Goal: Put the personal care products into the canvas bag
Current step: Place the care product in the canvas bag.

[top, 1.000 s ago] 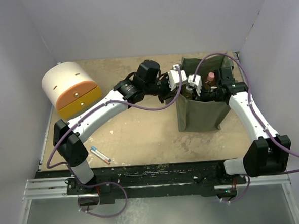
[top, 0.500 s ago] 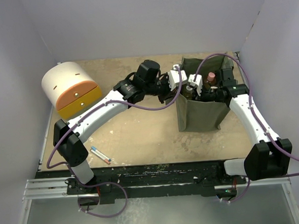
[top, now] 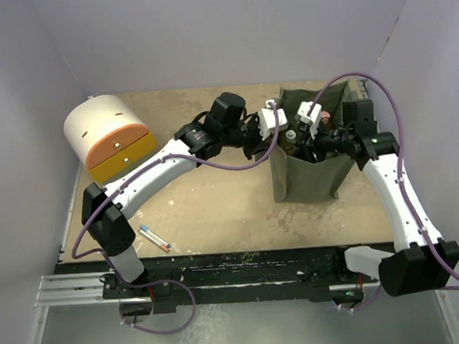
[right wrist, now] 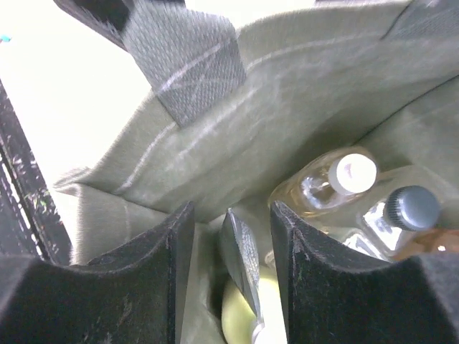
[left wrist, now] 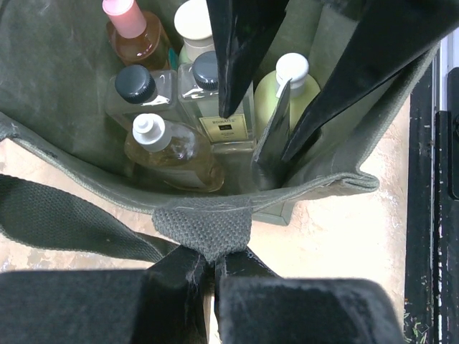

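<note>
**Fig.** Twin arms, top & wrist views. L arm point(top: 159, 170) & R arm point(top: 398, 197): rounded white moulded link shells alternating w/ black joint housings. The largest black units are the L shoulder block point(top: 108, 226) & R shoulder block point(top: 413, 262). A purple cable point(top: 233, 165) runs externally along each arm in loose loops (not clipped flush to the shells). The L wrist has a bulky black cylindrical housing point(top: 227, 111). L pincer point(top: 271, 124) & R pincer point(top: 308, 112) show white wrist-camera mounts from above. In wrist views the L fingers point(left wrist: 179, 290) are matte black & blunt. The R fingers point(right wrist: 136, 287) are likewise black, scuffed w/ pale specks.
</note>
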You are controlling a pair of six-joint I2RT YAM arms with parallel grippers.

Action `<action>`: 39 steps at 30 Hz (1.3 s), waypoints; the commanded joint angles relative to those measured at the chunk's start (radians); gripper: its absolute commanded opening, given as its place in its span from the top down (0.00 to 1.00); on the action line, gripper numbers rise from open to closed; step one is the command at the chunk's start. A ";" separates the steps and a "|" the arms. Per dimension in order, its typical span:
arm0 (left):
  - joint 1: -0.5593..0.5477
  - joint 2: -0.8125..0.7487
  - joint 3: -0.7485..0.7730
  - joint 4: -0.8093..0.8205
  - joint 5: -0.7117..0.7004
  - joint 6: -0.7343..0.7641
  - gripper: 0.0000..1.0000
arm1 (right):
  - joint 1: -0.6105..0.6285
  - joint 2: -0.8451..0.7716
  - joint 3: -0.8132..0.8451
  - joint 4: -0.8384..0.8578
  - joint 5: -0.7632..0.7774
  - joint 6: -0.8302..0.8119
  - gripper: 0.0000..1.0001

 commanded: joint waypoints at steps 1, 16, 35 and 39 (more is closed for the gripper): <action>0.007 -0.070 -0.006 0.105 0.025 -0.023 1.00 | -0.002 -0.071 0.060 0.102 0.039 0.148 0.50; 0.006 -0.030 0.013 0.120 0.085 -0.087 0.91 | -0.002 -0.136 0.173 0.237 0.453 0.452 0.42; 0.000 -0.018 0.076 0.067 0.084 -0.027 0.56 | -0.017 -0.251 0.155 0.215 0.655 0.435 0.21; 0.000 -0.070 0.048 0.022 0.050 0.081 0.36 | -0.017 -0.251 0.166 0.171 0.698 0.426 0.08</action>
